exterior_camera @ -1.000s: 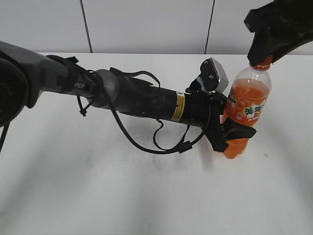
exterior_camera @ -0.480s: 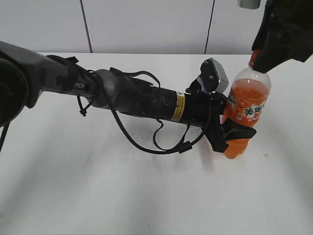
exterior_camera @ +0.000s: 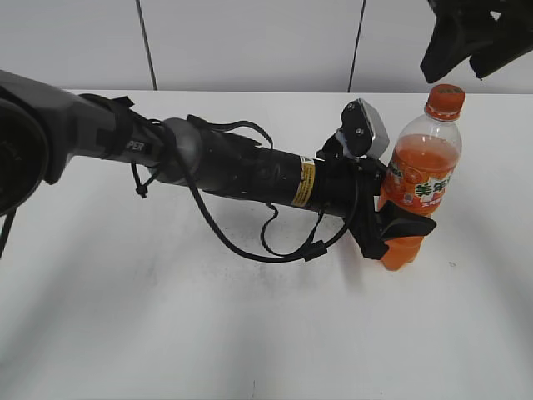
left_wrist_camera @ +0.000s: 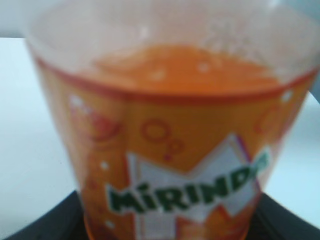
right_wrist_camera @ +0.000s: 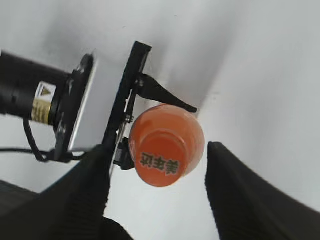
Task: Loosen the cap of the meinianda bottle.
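Orange meinianda bottle (exterior_camera: 419,179), one cap (exterior_camera: 445,100), two grippers.

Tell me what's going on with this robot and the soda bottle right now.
The left gripper is clamped around the lower body of the meinianda bottle, holding it upright on the white table. The right gripper hangs open above the bottle, apart from the orange cap, its fingers spread to either side. The cap sits on the neck.
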Controlling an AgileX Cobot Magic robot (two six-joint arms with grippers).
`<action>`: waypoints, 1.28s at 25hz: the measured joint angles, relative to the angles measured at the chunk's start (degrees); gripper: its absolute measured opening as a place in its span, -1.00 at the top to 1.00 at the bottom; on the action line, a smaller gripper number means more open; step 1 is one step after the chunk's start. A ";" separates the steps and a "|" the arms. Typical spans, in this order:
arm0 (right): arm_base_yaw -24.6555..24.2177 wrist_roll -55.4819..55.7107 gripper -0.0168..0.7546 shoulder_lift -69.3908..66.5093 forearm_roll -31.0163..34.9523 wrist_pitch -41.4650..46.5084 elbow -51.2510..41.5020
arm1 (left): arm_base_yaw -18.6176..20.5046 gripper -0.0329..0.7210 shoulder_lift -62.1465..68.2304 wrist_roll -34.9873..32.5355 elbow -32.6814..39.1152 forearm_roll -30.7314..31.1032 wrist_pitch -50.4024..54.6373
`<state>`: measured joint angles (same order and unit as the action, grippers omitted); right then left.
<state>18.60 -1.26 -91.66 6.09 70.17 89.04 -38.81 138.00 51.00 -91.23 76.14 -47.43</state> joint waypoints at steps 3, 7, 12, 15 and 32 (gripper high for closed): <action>0.00 5.59 -0.17 -0.41 -0.22 0.00 -0.93 | 0.00 -0.17 0.00 0.00 0.00 0.00 -0.07; 0.00 6.28 -0.09 -2.15 -1.21 0.00 -1.82 | 0.00 -0.17 0.00 0.00 0.00 0.00 -0.07; 0.00 -0.75 0.26 -2.35 -1.13 -0.06 -1.88 | 0.00 -0.17 0.00 0.00 0.00 -0.07 0.00; 0.00 -20.95 0.26 -2.35 -0.39 -0.10 -1.88 | 0.00 -0.17 0.00 0.00 0.00 -0.02 -0.15; 0.00 -51.08 -0.61 1.10 3.42 0.04 -1.71 | 0.00 -0.17 0.00 0.00 0.00 0.07 -0.14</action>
<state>18.60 -52.34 -90.56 9.51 70.21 87.32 -38.81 138.00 51.00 -91.23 76.20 -47.57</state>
